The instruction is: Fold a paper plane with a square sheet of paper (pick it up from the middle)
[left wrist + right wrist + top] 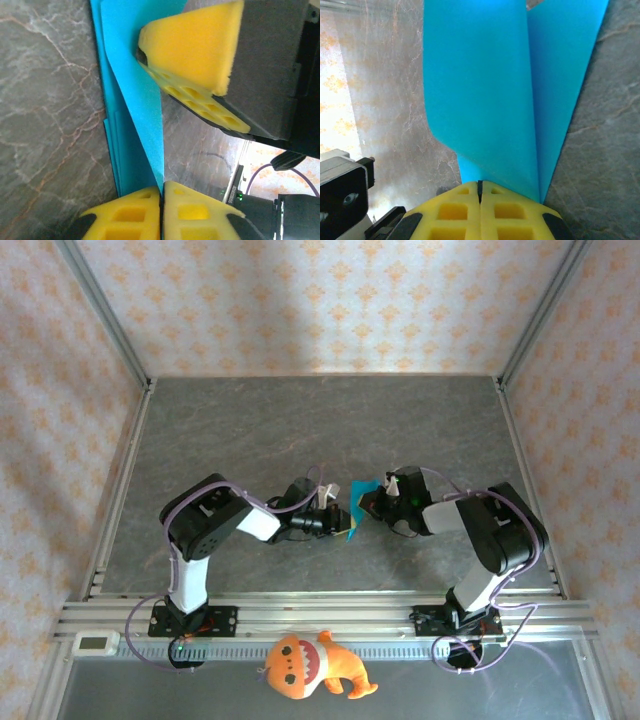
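Observation:
The square sheet of paper [362, 487] is bright cyan, folded into layered flaps with a sharp crease and a pointed end, a narrow paper plane shape resting on the table. In the left wrist view my left gripper [161, 189] is slightly open around the paper's [131, 100] pointed tip. In the right wrist view my right gripper [480, 184] is shut on the paper's [485, 85] other end. From above, the left gripper [343, 526] and right gripper [363, 504] meet nose to nose at mid-table. The right gripper's yellow fingers [195, 47] show close ahead in the left wrist view.
An orange plush toy [310, 665] lies on the front rail between the arm bases. A small white device [97, 642] sits at the front left corner. Metal frame rails [120, 480] border the grey marbled table [300, 420], with patterned walls behind.

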